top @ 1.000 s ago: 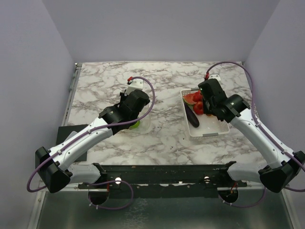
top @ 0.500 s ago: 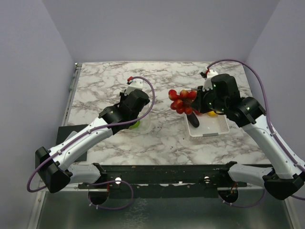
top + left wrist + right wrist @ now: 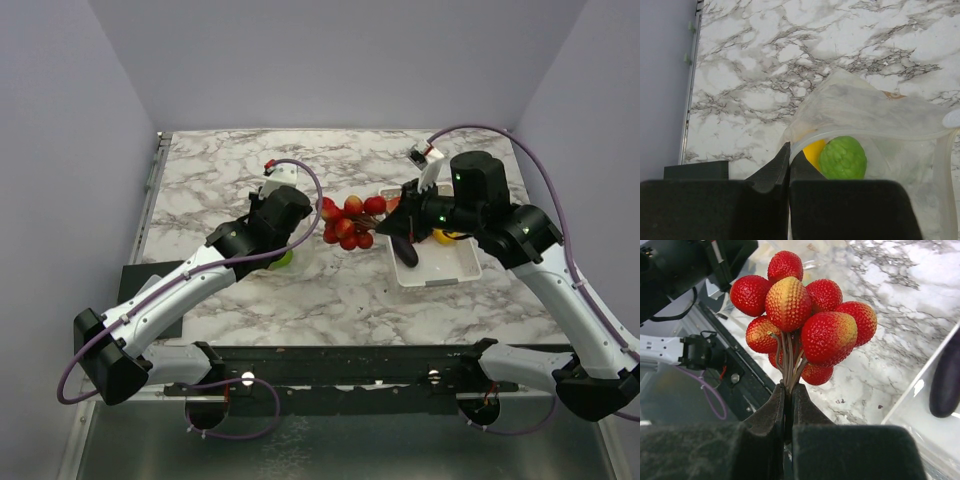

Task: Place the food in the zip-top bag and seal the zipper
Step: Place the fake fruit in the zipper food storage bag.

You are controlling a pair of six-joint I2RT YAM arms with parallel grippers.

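A bunch of red berries (image 3: pixel 348 222) (image 3: pixel 800 320) hangs in the air between the white basket and the zip-top bag. My right gripper (image 3: pixel 392 222) (image 3: pixel 789 390) is shut on its thin stems. The clear zip-top bag (image 3: pixel 875 110) is held up with its mouth gaping. A bumpy green fruit (image 3: pixel 842 157) (image 3: pixel 285 261) and a yellow lemon (image 3: pixel 814 152) sit inside it. My left gripper (image 3: pixel 789 155) is shut on the bag's mouth edge, pinching the whitish zipper (image 3: pixel 880 136) strip. From above, the left wrist hides those fingers.
The white basket (image 3: pixel 445 268) stands at the right with a purple piece (image 3: pixel 403 250) (image 3: pixel 946 380) and a yellow fruit (image 3: pixel 441 237) in it. The left arm (image 3: pixel 675 265) fills the top left of the right wrist view. Purple walls close in on the table.
My right gripper has lifted the red berries out of the basket and carried them left toward the bag. The left arm and the bag have not moved.
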